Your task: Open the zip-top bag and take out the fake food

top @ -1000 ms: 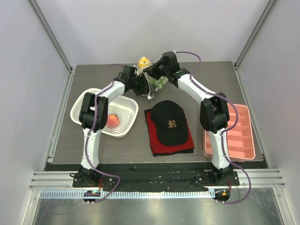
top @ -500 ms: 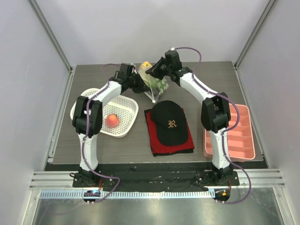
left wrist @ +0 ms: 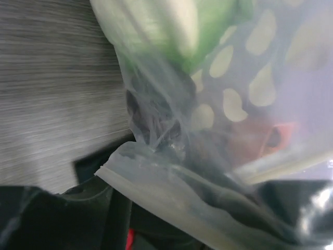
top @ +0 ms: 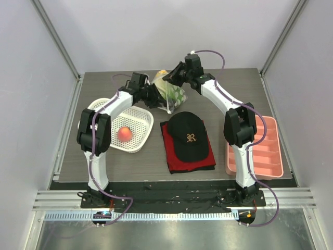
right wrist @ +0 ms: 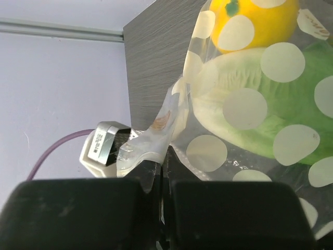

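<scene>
The zip-top bag, clear with white dots, hangs between both grippers at the back middle of the table. My right gripper is shut on its top edge, which shows between the closed fingers in the right wrist view. My left gripper is part open at the bag's left side; its fingers are hidden under the zip strip. Inside the bag are the yellow-orange citrus, the leafy green vegetable and a dark shape. The red-pink peach lies in the white mesh basket.
A black cap lies on a red cloth just in front of the bag. A pink compartment tray stands at the right edge. The table's back edge and the grey wall are close behind the bag.
The left arm's elbow has swung left and the left gripper has moved up. The bag has stayed held by the right gripper and the citrus has stayed inside it.
</scene>
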`<state>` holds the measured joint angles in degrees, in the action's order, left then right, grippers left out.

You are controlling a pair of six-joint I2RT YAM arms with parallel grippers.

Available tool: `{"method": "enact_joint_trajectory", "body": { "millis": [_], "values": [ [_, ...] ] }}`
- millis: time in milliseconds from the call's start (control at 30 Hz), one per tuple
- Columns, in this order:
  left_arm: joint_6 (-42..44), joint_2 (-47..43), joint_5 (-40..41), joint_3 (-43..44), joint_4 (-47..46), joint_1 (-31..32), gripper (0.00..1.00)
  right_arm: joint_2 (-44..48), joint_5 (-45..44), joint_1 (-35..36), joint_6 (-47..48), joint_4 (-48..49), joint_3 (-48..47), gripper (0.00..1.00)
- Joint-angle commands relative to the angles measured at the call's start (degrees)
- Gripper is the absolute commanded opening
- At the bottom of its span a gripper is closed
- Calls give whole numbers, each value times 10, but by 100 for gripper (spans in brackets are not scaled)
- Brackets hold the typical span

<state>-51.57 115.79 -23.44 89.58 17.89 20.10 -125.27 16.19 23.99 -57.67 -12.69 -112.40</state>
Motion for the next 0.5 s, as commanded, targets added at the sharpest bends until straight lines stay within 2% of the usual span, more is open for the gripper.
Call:
{"method": "enact_joint_trajectory", "body": {
  "millis": [0,67,100,200,300,333,433,467],
  "values": [
    [86,-57,43,41,93,-5,36,20,1,-16,31,6,-34,1],
    [66,-67,25,22,47,-5,19,20,2,-15,33,5,-36,2],
    [50,-68,14,13,30,-5,15,21,1,-16,33,6,-37,2],
    [-29,-58,-41,-8,-38,-8,10,24,-1,-15,34,5,-43,1],
    [-46,-56,-51,6,-6,-10,10,23,-3,-17,35,2,-51,2],
    [-35,-58,-42,13,16,-11,12,21,-3,-18,35,1,-53,2],
    [51,-67,42,56,137,-10,44,18,-2,-19,39,-1,-57,2],
    [99,-67,63,68,158,-10,46,18,-2,-21,43,-1,-57,2]
  ]
}}
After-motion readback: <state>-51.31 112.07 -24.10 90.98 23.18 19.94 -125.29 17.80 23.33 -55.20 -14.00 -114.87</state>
